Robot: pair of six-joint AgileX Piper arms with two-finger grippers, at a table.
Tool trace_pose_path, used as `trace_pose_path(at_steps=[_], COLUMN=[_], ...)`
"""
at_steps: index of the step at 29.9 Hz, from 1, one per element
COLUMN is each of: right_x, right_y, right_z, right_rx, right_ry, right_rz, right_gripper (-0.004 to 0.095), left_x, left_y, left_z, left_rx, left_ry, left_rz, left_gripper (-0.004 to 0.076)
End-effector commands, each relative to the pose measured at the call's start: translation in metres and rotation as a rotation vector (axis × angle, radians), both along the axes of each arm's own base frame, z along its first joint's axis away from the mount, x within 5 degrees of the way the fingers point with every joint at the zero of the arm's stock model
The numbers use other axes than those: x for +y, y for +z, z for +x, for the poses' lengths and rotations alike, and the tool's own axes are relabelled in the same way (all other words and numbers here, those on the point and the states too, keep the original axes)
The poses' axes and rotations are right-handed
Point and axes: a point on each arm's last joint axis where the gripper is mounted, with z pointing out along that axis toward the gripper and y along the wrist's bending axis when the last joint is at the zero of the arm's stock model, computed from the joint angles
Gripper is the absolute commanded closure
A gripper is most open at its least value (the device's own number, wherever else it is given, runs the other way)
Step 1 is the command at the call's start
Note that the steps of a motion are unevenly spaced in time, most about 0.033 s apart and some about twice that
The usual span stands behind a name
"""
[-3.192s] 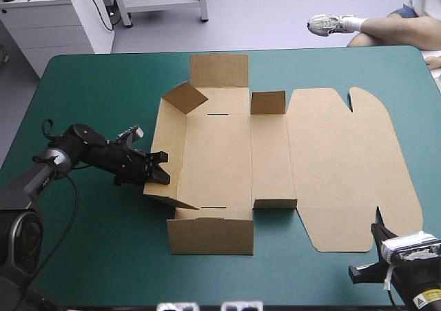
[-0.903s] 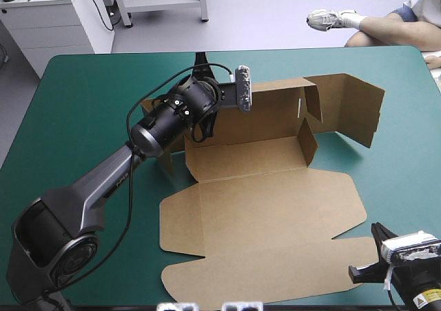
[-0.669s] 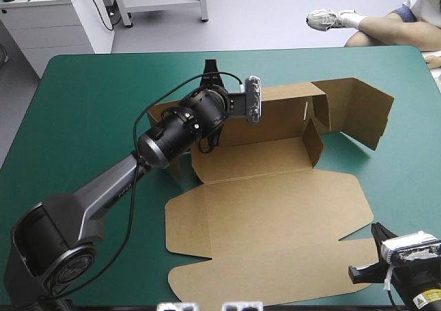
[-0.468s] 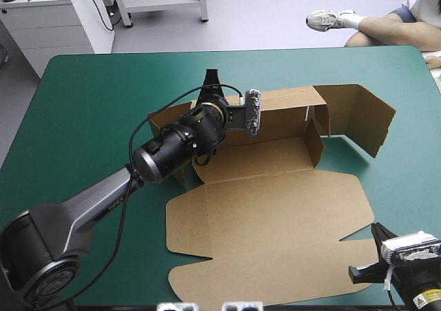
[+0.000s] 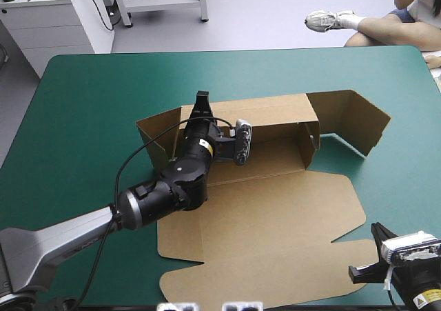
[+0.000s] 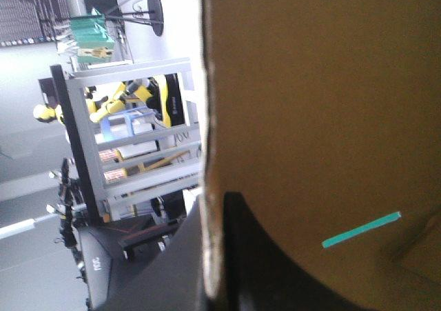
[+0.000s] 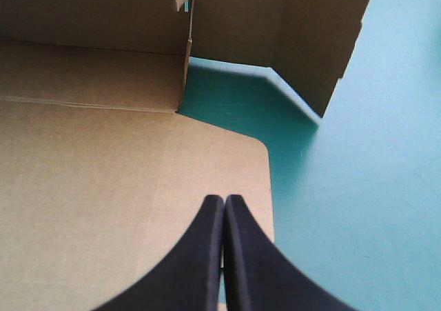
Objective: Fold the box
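Brown box [image 5: 275, 207] sits mid-worktop [image 5: 89, 97], back wall up. My left end effector [image 5: 201, 104] pinches that wall's top edge. The right end effector [image 7: 224, 201], pressed together, hovers at the worktop's near-right corner. Board looks light and stiff but creasable, so I'd grip edges near the folds.

Brown box [image 6: 310, 104] wall, its edge pinched in the left tool [image 6: 212, 214], narrow slot [image 6: 361, 229] showing teal-green
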Motion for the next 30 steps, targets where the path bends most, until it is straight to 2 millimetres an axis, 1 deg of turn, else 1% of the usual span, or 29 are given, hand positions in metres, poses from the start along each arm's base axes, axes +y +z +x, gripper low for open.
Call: trace_pose_path(at_steps=[1,4,7,16,18,21,23,25,26,28,29,30], right_x=[-0.001,-0.001,-0.001,-0.001,-0.002,-0.005,-0.006,-0.007,-0.007,-0.007,-0.007,-0.007], right_y=[0.014,0.014,0.014,0.016,0.024,0.041,0.052,0.066,0.071,0.084,0.092,0.097], right_z=[0.002,0.002,0.002,0.002,0.003,0.007,0.016,0.030,0.043,0.061,0.077,0.088], right_rx=[-0.087,-0.087,-0.087,-0.116,-0.172,-0.265,-0.256,-0.216,-0.171,-0.126,-0.083,-0.048], right_ry=[-0.009,-0.010,-0.010,-0.012,-0.027,-0.092,-0.112,-0.121,-0.123,-0.125,-0.124,-0.124], right_rz=[0.008,0.010,0.012,-0.005,0.029,0.179,0.201,0.210,0.213,0.211,0.199,0.197], right_gripper=[0.0922,0.0922,0.0922,0.0922,0.0922,0.0922,0.0922,0.0922,0.0922,0.0922,0.0922,0.0922], left_x=[0.013,0.016,0.016,0.014,0.012,0.012,0.011,0.011,0.011,0.011,0.012,0.012], left_y=[0.023,0.019,0.020,0.015,0.013,0.011,0.011,0.011,0.011,0.011,0.011,0.011], left_z=[-0.011,-0.014,-0.014,-0.012,-0.012,-0.011,-0.011,-0.011,-0.011,-0.011,-0.011,-0.011], left_rx=[-0.146,-0.178,-0.184,-0.145,-0.140,-0.139,-0.139,-0.141,-0.143,-0.143,-0.144,-0.142], left_ry=[-0.073,-0.107,-0.108,-0.053,-0.051,-0.049,-0.055,-0.060,-0.061,-0.057,-0.051,-0.044], left_rz=[0.007,0.054,0.055,-0.076,-0.075,-0.068,-0.069,-0.068,-0.067,-0.066,-0.069,-0.083], left_gripper=[0.0732,0.0732,0.0732,0.0732,0.0732,0.0732,0.0732,0.0732,0.0732,0.0732,0.0732,0.0732])
